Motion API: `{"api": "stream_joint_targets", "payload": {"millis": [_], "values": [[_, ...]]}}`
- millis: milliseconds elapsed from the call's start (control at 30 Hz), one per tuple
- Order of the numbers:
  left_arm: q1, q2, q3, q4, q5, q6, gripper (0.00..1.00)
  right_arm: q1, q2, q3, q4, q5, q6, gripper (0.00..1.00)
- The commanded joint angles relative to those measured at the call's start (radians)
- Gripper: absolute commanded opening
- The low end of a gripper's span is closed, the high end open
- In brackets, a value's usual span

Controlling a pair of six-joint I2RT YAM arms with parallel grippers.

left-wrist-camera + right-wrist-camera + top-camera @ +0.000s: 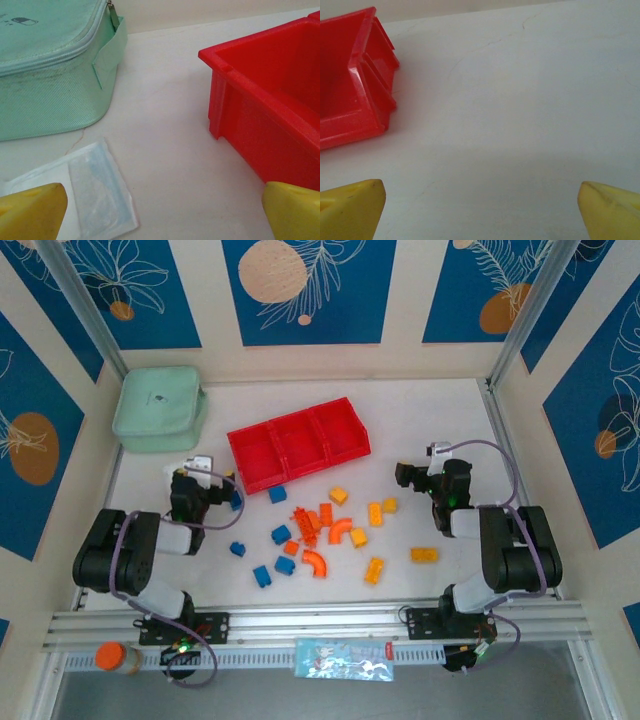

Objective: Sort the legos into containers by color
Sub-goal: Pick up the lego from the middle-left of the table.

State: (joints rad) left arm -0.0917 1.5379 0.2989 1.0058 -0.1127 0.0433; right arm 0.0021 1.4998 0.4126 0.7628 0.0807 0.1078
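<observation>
1. Nearest the lens in the left wrist view are the yellow fingertips (31, 212), one at each lower corner. The left gripper (160, 220) is spread wide with nothing between. The right gripper (480, 215) is likewise wide and empty, over bare white table (520, 100).
2. The small plastic toy bricks (320, 532) lie scattered loose at centre frame in the top view: blue toward the left, orange curved arches (316, 562) in the middle, yellow-orange toward the right.
3. The bright red three-compartment plastic tray (300, 445) sits just above the scatter. All its bins look empty, so sorting reads as not begun.
4. The likely first pick on the left side is the small blue brick (236, 500), which sits just beside that arm's wrist. On the right side it is the yellow-orange brick (390, 505).
5. Advice: come down vertically, straddle one brick across its short sides, and avoid the tangled orange centre first.
6. Fix one colour per bin early. Release low inside the walls.
7. Further out, at upper left, are the mint green soft fabric pouch (160, 408) and a clear flat plastic packet (100, 192). Keep the left arm's swing off both.
</observation>
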Motion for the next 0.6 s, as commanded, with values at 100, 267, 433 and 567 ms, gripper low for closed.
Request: {"api": "stream_joint_targets", "payload": {"millis": [100, 267, 433, 567], "values": [[0.008, -0.153, -0.028, -0.032, -0.039, -0.019, 0.99, 0.000, -0.131, -0.001, -0.074, -0.009, -0.009, 0.99], [0.009, -0.328, 0.043, -0.347, -0.050, -0.090, 0.99, -0.026, -0.276, 0.062, -0.291, -0.049, 0.050, 0.99], [0.009, -0.447, 0.112, -0.546, 0.031, -0.179, 0.99, -0.071, -0.348, 0.137, -0.469, -0.142, 0.195, 0.99], [0.011, -0.492, 0.146, -0.639, 0.001, -0.305, 0.99, -0.124, -0.344, 0.181, -0.622, -0.129, 0.406, 0.99]]}}
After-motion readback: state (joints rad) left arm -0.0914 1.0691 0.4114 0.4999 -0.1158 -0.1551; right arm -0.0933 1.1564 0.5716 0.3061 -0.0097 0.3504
